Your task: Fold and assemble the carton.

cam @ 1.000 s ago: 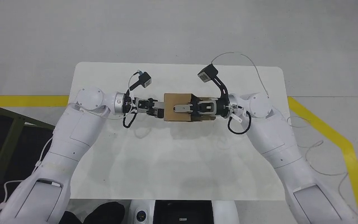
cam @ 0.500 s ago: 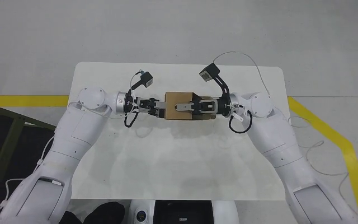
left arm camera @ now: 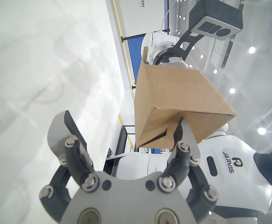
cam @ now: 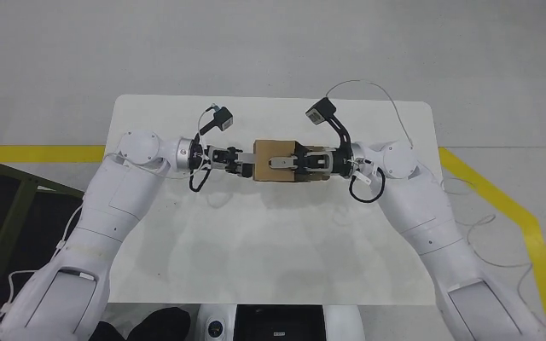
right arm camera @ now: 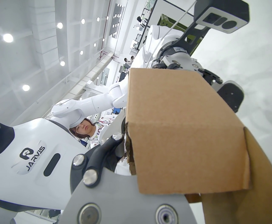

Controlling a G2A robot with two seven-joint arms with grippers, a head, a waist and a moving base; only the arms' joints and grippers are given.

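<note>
one carton [cam: 273,148], gripped by right claw [cam: 286,162], touches the spread left claw [left arm camera: 125,117].

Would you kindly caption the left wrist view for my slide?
Open left gripper, one finger touching the folded end of the carton.

Industrial lab hall: high lamp-lit ceiling [right arm camera: 42,31], yellow floor tape [cam: 51,153].

Logo with short wordmark [left arm camera: 228,162] stood on white torso casing, left wrist view. Same mark [right arm camera: 31,153] on torso casing, right wrist view. Few dark letters [left arm camera: 142,3], cut by frame edge, on white wall board. Round blue badge [left arm camera: 110,152] too small to read. Carton [left arm camera: 178,95] faces plain brown.
</note>
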